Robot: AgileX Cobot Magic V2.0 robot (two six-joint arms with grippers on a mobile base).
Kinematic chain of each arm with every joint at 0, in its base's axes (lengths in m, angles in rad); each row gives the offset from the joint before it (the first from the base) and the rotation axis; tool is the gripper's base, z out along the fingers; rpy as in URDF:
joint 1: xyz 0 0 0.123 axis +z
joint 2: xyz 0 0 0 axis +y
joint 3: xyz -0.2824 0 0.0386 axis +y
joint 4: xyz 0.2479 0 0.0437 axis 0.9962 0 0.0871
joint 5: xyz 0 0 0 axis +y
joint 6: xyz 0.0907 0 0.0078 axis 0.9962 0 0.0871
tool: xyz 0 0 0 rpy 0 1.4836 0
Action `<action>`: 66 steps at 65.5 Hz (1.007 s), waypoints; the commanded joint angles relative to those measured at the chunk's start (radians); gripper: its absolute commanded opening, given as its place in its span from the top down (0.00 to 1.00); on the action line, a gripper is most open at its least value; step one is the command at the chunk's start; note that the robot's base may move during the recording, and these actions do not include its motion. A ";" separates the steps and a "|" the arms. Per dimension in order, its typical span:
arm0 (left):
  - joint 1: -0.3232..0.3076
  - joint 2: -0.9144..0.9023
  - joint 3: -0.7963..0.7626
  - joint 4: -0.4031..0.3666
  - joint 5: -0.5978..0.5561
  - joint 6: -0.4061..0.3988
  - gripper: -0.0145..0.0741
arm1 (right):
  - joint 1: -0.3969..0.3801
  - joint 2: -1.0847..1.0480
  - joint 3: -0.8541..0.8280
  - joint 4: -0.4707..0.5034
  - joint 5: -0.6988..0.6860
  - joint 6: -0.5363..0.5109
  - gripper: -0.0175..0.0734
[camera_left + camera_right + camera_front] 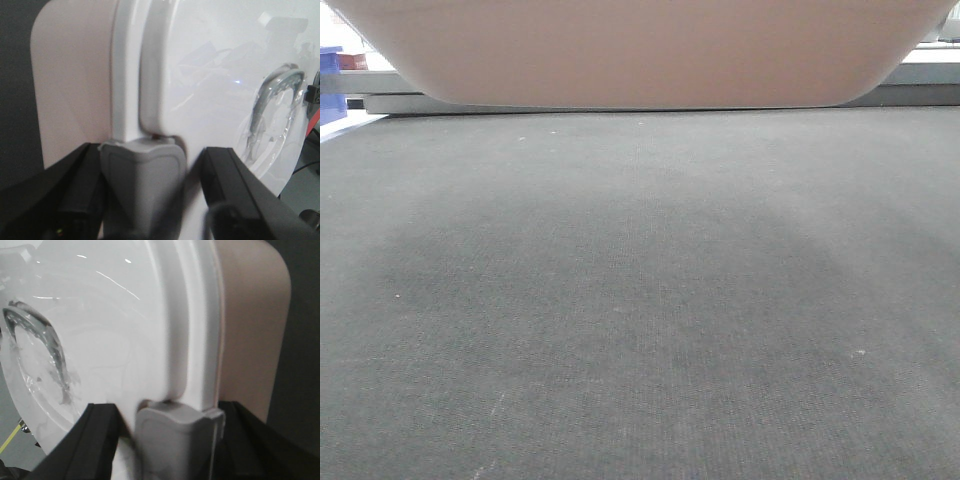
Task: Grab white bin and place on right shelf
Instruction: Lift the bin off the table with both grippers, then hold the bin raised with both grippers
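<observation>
The white bin (640, 50) spans the top of the front view. Its pinkish, round-cornered lower body sits over the far part of the dark grey, finely woven table (640, 300). Only a thin dark line shows beneath it, so whether it rests on the surface or is just clear of it cannot be told. Behind it a pale grey ledge (390, 102) runs across, and at the far left edge a blue bin (329, 88) stands just beside a small reddish object (352, 60). The left wrist view shows one end of the bin close up, with the matte pinkish wall to the left and the glossy white lid (215, 60) to the right. The lid has a translucent grey handle (272, 110) set into a round recess. The left tool (151, 150) straddles a grey latch (142, 185) that clips over the lid's rim. The wall-side finger (75, 185) lies against the latch, and a pale sliver shows between the latch and the lid-side finger (235, 185). The right tool (167, 407) straddles the matching latch (175, 440) at the other end in the same manner. Its wall-side finger (250, 440) is close against the clip and its lid-side finger (95, 440) stands slightly apart. For both tools the black fingers are spread wide, and I cannot tell whether they truly pinch the bin.
</observation>
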 commanded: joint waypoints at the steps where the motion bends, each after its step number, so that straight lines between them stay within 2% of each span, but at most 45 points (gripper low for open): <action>1: -0.024 -0.027 -0.038 -0.225 0.174 0.003 0.54 | 0.017 -0.020 -0.039 0.245 0.123 -0.010 0.35; 66: -0.024 -0.027 -0.038 -0.223 0.174 0.003 0.54 | 0.017 -0.020 -0.039 0.245 0.106 -0.010 0.35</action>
